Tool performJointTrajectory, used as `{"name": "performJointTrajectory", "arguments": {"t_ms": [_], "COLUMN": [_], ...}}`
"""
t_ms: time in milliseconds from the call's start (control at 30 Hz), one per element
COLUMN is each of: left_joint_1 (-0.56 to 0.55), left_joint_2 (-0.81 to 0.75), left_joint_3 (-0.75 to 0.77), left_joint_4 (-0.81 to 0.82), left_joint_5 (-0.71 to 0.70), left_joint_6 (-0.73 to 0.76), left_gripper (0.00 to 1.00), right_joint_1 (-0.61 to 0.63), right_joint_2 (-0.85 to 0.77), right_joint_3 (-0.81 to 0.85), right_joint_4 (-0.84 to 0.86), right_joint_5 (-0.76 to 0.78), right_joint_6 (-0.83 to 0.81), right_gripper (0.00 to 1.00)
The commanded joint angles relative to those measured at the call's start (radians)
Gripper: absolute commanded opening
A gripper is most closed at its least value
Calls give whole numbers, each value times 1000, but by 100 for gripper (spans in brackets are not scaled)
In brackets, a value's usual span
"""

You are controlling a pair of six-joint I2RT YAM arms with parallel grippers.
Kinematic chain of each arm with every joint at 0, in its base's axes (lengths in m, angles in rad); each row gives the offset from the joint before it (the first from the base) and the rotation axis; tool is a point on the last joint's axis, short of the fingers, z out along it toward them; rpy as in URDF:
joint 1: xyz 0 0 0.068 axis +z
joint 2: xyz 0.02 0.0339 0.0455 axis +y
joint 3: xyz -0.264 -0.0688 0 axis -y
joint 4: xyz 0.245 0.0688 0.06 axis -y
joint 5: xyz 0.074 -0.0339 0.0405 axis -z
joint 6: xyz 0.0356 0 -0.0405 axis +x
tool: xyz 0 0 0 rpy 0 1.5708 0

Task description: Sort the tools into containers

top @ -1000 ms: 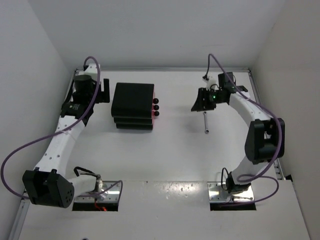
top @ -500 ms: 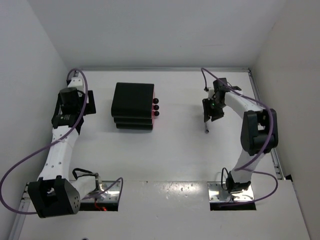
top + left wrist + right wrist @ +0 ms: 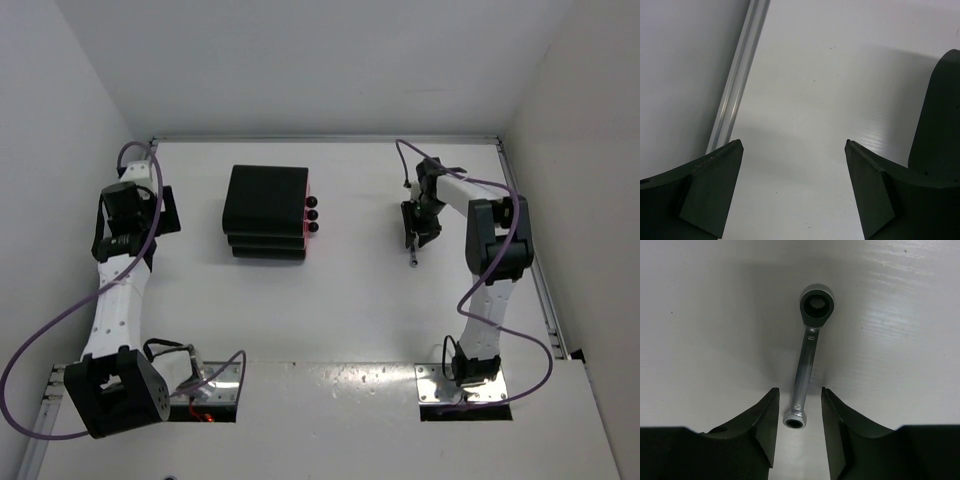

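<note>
A thin silver wrench (image 3: 808, 350) lies flat on the white table, its small ring end between my right gripper's fingers (image 3: 763, 420). My right gripper (image 3: 800, 390) is open and straddles that end with a gap on each side, not touching it. In the top view the right gripper (image 3: 415, 228) covers most of the wrench (image 3: 412, 256). The black three-tier drawer unit (image 3: 266, 205) stands at the middle left, its pink drawers shut, with round black knobs (image 3: 312, 214). My left gripper (image 3: 160, 212) is open and empty (image 3: 792, 142) over bare table. The other tools are out of view.
An aluminium rail (image 3: 737, 85) runs along the table's left edge beside the left gripper, with the white wall behind it. White walls close in the table on the left, back and right.
My right gripper has turned in line with the wrench and closed in over its far end. My left arm has drawn back to the left and nearer, away from the drawer unit.
</note>
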Motion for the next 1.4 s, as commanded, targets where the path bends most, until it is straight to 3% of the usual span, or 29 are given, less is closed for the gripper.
{"name": "performJointTrajectory", "arguments": {"t_ms": [0, 267, 1100, 1300, 1367], "left_joint_1": [31, 60, 79, 79, 79], "left_joint_2": [-11, 30, 48, 48, 48], "left_joint_3": [-6, -15, -24, -24, -24], "left_joint_4": [48, 57, 75, 75, 75], "left_joint_5": [49, 113, 95, 95, 95], "left_joint_6": [11, 11, 21, 21, 21], "left_gripper": [90, 90, 90, 90, 90], "right_joint_1": [4, -5, 42, 42, 42], "right_joint_2": [9, 54, 98, 107, 116], "right_joint_3": [39, 59, -4, 5, 16], "right_joint_4": [-19, -19, 87, 77, 66], "right_joint_5": [11, 31, 163, 172, 157], "right_joint_6": [21, 21, 41, 41, 41], "right_gripper": [39, 38, 25, 13, 2]}}
